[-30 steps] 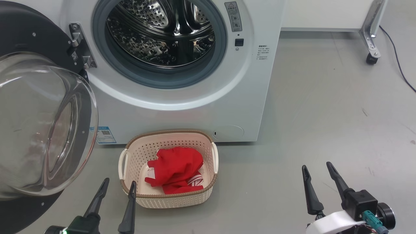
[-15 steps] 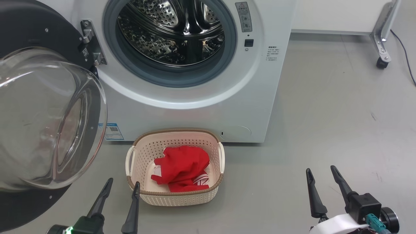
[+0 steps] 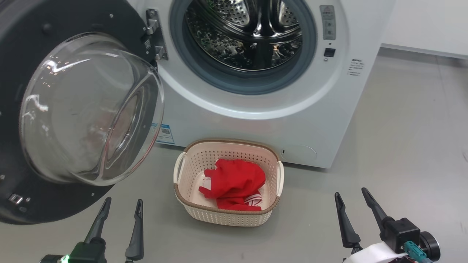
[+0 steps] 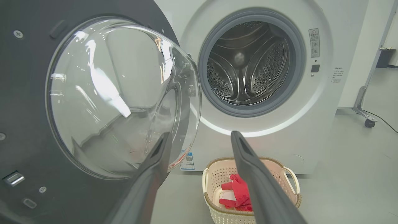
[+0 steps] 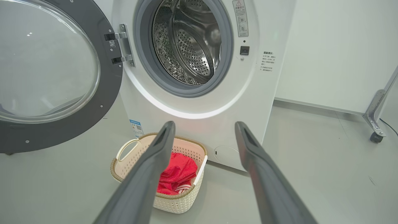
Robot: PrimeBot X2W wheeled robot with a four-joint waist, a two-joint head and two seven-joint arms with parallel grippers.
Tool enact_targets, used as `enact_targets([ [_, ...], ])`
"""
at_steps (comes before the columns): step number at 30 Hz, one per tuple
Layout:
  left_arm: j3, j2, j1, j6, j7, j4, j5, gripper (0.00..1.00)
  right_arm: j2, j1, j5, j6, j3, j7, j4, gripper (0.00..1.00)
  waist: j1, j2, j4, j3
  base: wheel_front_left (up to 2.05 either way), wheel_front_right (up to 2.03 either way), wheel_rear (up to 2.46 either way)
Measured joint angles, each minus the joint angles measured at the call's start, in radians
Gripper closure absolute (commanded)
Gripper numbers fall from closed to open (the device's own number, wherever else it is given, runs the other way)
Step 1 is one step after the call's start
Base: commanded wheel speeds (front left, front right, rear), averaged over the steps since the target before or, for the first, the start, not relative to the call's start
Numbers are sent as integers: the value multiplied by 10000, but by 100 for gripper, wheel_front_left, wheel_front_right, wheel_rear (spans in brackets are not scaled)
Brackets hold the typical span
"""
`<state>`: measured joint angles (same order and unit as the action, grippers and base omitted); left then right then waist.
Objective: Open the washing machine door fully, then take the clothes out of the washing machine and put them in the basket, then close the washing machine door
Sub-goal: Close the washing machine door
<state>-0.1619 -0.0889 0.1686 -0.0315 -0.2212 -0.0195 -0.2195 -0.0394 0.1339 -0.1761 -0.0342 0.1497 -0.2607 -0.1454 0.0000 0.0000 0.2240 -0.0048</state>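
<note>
The white washing machine (image 3: 256, 120) stands ahead, its steel drum (image 3: 248, 33) bare inside. Its black door (image 3: 65, 109) with the bulging glass bowl is swung wide open to the left. On the floor before the machine sits the cream basket (image 3: 226, 215), with the red clothes (image 3: 234, 182) lying in it. My left gripper (image 3: 122, 206) hangs open at the lower left, just below the door's rim and left of the basket. My right gripper (image 3: 350, 195) is open at the lower right, well clear of the basket. Both hold nothing. The left wrist view looks past the door (image 4: 93, 93) at the basket (image 4: 211, 205).
Grey floor (image 3: 402, 146) stretches to the right of the machine. A white wall panel (image 5: 326, 56) runs behind it, with a metal leg on a castor (image 5: 376, 137) at its far right. A cable lies on the floor near that castor (image 4: 369, 123).
The head camera has turned left, so machine, door and basket sit further right in the picture. Both grippers stay open and low. The clothes lie unmoved in the basket.
</note>
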Motion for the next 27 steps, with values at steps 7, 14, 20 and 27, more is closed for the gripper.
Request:
enact_targets([
  [7,184,31,271,-174,-61,-146,-6,0,-29,-105,46,-104,142,2,-88,0,0,0,947,55,0,0,0],
  [14,2,44,308,-173,-92,-224,-10,0,-59,-246,105,-102,31,2,-81,0,0,0,1929,166,0,0,0],
  [20,144,86,310,-174,-136,-226,-90,0,-58,-493,207,-261,257,2,-169,0,0,0,2673,299,0,0,0],
  [27,198,88,312,-238,-188,-259,-92,0,-61,-612,211,-265,376,2,-282,0,0,0,3093,429,0,0,0],
])
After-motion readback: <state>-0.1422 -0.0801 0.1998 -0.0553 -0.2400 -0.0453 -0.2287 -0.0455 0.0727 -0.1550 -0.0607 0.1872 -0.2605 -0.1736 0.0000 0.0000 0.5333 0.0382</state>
